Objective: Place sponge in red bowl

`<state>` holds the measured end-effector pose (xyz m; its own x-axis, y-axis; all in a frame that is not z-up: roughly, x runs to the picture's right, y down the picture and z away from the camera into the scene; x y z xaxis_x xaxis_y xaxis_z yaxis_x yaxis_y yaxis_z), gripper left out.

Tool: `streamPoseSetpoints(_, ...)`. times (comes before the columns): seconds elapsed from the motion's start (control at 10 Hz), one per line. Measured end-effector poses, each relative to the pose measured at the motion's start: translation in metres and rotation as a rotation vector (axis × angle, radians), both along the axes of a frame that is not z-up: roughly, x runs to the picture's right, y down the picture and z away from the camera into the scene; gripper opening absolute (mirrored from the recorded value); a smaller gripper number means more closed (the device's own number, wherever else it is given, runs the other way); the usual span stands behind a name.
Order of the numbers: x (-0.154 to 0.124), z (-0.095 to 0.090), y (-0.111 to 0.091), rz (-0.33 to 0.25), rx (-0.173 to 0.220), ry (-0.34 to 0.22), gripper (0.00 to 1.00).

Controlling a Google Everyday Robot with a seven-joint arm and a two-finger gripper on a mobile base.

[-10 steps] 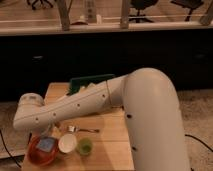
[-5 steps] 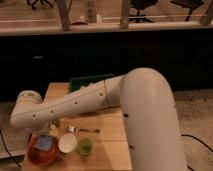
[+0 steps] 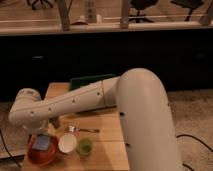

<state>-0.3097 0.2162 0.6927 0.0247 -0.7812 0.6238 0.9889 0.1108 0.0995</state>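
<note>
Gripper: at the low end of the white arm, hanging just above the red bowl at the near left corner of the wooden table.
Gripper state: cannot tell from this view; the wrist housing hides most of it.
Sponge: a blue-grey block directly beneath the gripper, lying inside the red bowl. Whether the gripper touches it cannot be told.
Change over the last second: the wrist swung slightly outward, staying over the bowl. The blue-grey patch in the bowl now shows more plainly than a second ago.
Meaning for the task: the sponge appears to sit in its target, so the placement looks essentially complete. What seems left is letting go, if not yet done, and a clean lift away.
White bowl: just beside the red bowl, on the side of the gripper nearer the arm's base.
Green cup: next beyond the white bowl.
Metal utensil: flat on the table, behind the white bowl and the cup.
Dark green tray: well beyond the gripper at the table's far edge, partly hidden by the arm.
Risk: a sideways retreat could nudge the white bowl.
</note>
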Motion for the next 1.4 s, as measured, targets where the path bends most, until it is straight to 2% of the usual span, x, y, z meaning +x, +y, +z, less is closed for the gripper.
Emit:
streamPoseSetpoints(0.2,-0.004,0.001,0.001,-0.014,-0.013,-0.015,0.39)
streamPoseSetpoints(0.3,-0.007,0.002,0.003,-0.022,-0.023,-0.022,0.53)
streamPoseSetpoints(0.6,-0.012,0.005,0.007,-0.039,-0.043,-0.033,0.78)
streamPoseSetpoints(1.4,-0.016,0.009,0.016,-0.061,-0.078,-0.046,0.8)
